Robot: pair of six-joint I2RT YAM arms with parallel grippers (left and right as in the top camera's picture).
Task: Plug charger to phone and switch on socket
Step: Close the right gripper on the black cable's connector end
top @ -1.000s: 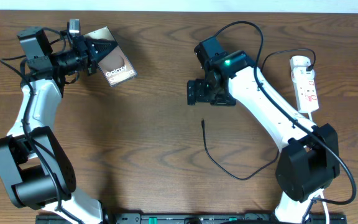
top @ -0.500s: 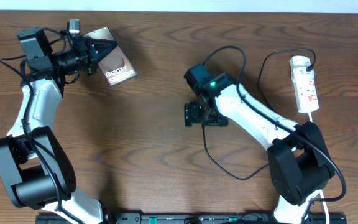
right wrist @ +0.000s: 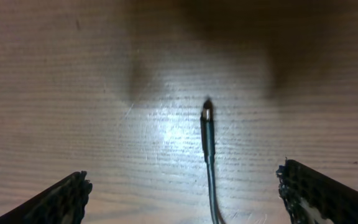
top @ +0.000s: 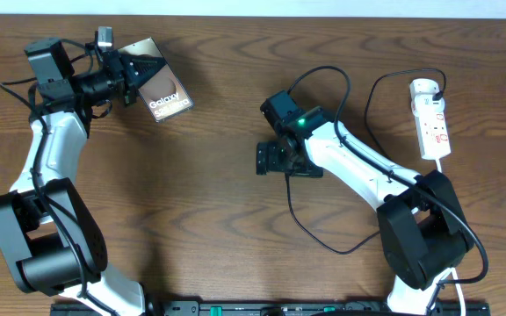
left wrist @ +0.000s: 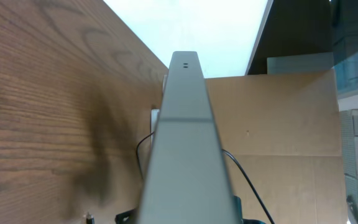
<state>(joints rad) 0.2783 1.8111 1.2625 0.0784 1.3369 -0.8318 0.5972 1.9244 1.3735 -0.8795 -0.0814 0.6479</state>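
Observation:
My left gripper point(top: 133, 75) is shut on the phone point(top: 167, 93) and holds it tilted above the far left of the table; "Galaxy" lettering shows. The left wrist view shows the phone's grey edge point(left wrist: 182, 137) end-on. The charger cable point(top: 334, 251) loops across the table toward the white socket point(top: 432, 118) at the far right. My right gripper point(top: 266, 160) is open, low over the cable's connector tip. In the right wrist view the tip point(right wrist: 207, 113) lies on the wood between and just ahead of the open fingers point(right wrist: 184, 177), untouched.
Thicker black arm cables point(top: 341, 79) arc over the right arm. A black rail point(top: 262, 307) runs along the table's front edge. Cardboard point(left wrist: 278, 124) stands beyond the table in the left wrist view.
My right arm has moved left and toward the front, bringing its open gripper over the connector tip. The left arm and phone have not moved.

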